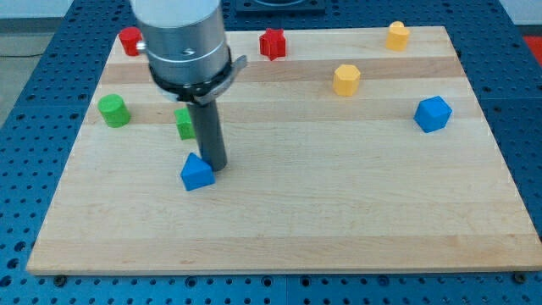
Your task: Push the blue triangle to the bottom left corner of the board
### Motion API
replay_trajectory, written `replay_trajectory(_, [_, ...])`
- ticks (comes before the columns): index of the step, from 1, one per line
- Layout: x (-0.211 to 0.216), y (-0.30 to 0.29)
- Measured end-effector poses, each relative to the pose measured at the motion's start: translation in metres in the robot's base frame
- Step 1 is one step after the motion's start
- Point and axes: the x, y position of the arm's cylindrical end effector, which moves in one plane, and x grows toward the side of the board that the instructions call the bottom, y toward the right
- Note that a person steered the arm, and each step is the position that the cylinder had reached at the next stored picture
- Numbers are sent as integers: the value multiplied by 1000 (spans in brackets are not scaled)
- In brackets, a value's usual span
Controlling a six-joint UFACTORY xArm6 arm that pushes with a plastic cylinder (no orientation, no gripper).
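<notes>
No jaws on this rig, just a rod; my tip (215, 164) sits touching the blue triangle (196, 173) at its upper-right side, mid-left of the worktop (339, 229). Triangle's well short of the bottom left corner. Risk imo: contact's off-centre, so the block may spin & slip past the tip; green block (184, 124) just behind the rod
</notes>
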Motion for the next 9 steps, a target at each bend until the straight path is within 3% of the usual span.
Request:
replay_trajectory(5, [51,-91])
replay_trajectory(7, [56,-73])
replay_trajectory(9, [78,-94])
